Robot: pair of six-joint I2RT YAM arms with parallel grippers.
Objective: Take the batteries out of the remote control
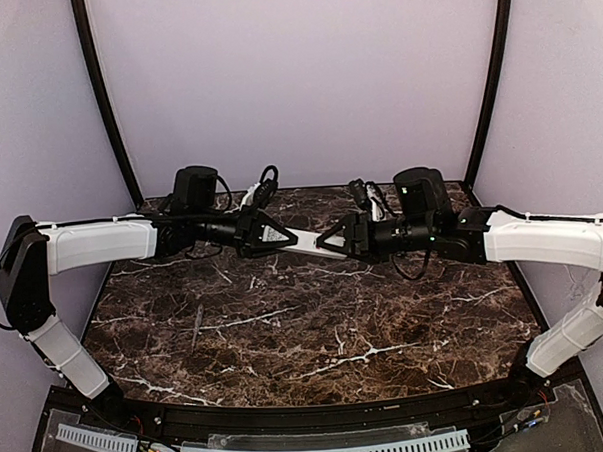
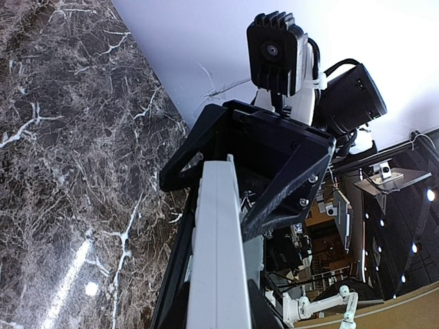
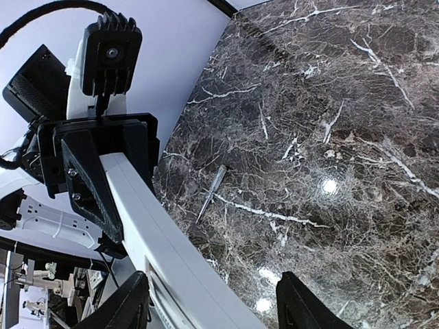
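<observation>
- The left gripper [image 1: 280, 235] is clamped on one end of the remote control [image 1: 310, 240] in the top view. The right gripper [image 1: 339, 242] sits at the other end, so the white handset spans the two, lifted above the far part of the bench [image 1: 366, 323].
- In the same view a thin grey stick [image 1: 198, 326] lies on the bench left of centre, well apart from both arms.
- Left wrist view: the remote control [image 2: 216, 260] runs away from the camera with the left gripper's dark fingers close against its sides. At the far end the right gripper [image 2: 209, 202] has its jaws spread, one finger on each side of the handset, with a gap showing.
- Right wrist view: the right gripper's fingers [image 3: 130, 305] stand wide apart. The remote control [image 3: 164, 253] passes between them, close to one and well clear of the other. Its far end is pinched in the left gripper [image 3: 110, 164].
- The grey stick [image 3: 210, 195] lies on the bench beyond.
- The batteries cannot be made out in any view.
</observation>
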